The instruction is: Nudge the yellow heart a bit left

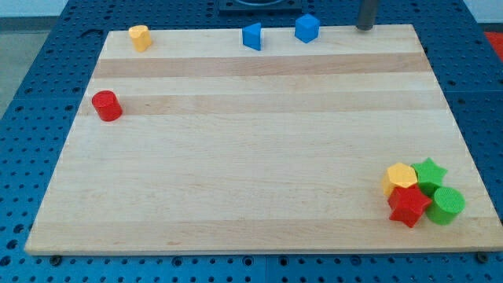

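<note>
The yellow heart (139, 37) lies at the board's top left corner, close to the top edge. My tip (365, 28) is at the view's top right, at the board's top edge, far to the right of the heart. It touches no block. The nearest block to it is the blue cube (307, 28), a little to its left.
A blue triangle (251, 36) lies left of the cube. A red cylinder (106, 105) sits near the left edge, below the heart. At the bottom right corner a yellow hexagon (400, 178), green star (430, 173), red star (409, 206) and green cylinder (448, 205) cluster together on the wooden board (251, 157).
</note>
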{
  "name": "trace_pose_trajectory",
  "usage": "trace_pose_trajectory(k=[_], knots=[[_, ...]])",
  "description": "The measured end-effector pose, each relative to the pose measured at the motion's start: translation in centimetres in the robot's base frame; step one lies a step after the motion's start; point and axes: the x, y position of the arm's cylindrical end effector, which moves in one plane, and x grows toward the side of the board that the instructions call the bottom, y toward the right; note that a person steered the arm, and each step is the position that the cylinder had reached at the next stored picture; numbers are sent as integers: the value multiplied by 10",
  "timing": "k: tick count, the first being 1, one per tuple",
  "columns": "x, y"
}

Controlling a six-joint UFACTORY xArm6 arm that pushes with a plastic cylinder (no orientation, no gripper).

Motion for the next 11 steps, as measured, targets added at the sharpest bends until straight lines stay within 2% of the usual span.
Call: trace_pose_trajectory(k=[2,3,4,5,6,7,8,9,10,11], knots=[[0,-39],[36,-80],[99,-126],[101,-107],[107,-141],[108,-245],[107,-353],[45,-409],[1,-406],[0,-402]])
